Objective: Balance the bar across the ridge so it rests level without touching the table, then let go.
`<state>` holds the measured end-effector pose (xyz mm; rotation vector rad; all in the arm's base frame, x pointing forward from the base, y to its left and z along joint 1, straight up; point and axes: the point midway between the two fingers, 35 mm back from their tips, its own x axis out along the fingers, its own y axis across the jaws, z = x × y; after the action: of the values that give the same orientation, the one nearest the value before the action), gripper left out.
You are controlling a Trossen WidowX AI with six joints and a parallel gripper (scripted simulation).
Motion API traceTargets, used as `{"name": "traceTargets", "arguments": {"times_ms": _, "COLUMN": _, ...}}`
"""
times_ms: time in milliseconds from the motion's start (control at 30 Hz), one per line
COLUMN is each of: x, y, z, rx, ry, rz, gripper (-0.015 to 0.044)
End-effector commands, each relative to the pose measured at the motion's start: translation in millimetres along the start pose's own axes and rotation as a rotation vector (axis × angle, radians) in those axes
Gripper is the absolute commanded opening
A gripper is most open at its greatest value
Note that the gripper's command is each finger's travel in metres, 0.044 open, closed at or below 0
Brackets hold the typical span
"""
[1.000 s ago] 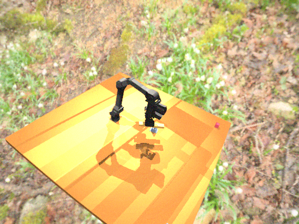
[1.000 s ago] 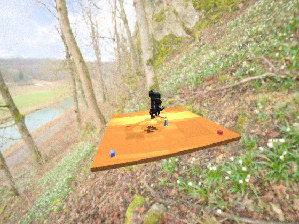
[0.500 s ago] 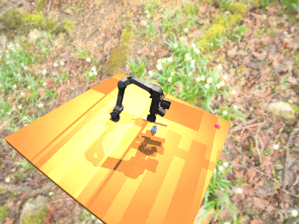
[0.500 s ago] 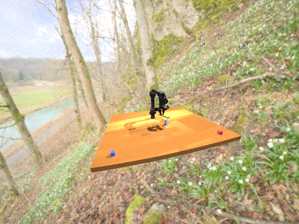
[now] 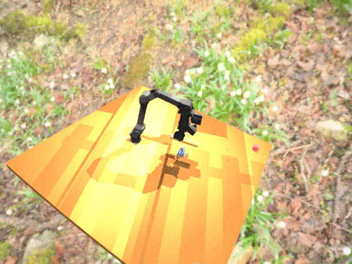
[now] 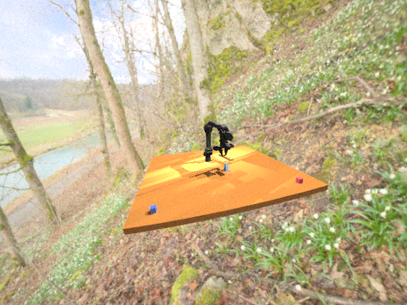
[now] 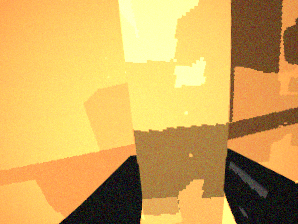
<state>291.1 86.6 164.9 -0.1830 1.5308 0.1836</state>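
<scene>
The pale yellow bar (image 5: 192,143) (image 6: 228,158) (image 7: 177,100) is between the fingers of my gripper (image 5: 179,138) (image 6: 224,155) (image 7: 179,161), which is shut on it. In the wrist view the bar runs from between the fingertips up to the top edge. In the top view it sticks out mostly to the right of the fingers and looks raised off the table. The blue-grey ridge (image 5: 181,152) (image 6: 226,167) stands on the table, nearer the cameras than the bar, and the two look apart. The ridge does not show in the wrist view.
The wooden table (image 5: 110,201) (image 6: 203,203) carries a red cube (image 5: 255,148) (image 6: 299,180) near its right corner and a blue cube (image 6: 153,209) near its front left corner in the exterior view. Dark arm shadows fall around the ridge.
</scene>
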Motion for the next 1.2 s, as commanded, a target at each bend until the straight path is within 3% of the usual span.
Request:
{"name": "traceTargets", "arguments": {"times_ms": 0, "x": 6.0, "y": 2.2, "z": -0.2, "rx": 0.005, "ry": 0.003, "rz": 0.005, "gripper": 0.0000}}
{"name": "traceTargets", "arguments": {"times_ms": 700, "x": 38.8, "y": 3.2, "z": -1.4, "rx": 0.007, "ry": 0.003, "rz": 0.005, "gripper": 0.0000}}
{"name": "traceTargets", "arguments": {"times_ms": 1167, "x": 39.2, "y": 3.3, "z": -1.2, "rx": 0.007, "ry": 0.003, "rz": 0.005, "gripper": 0.0000}}
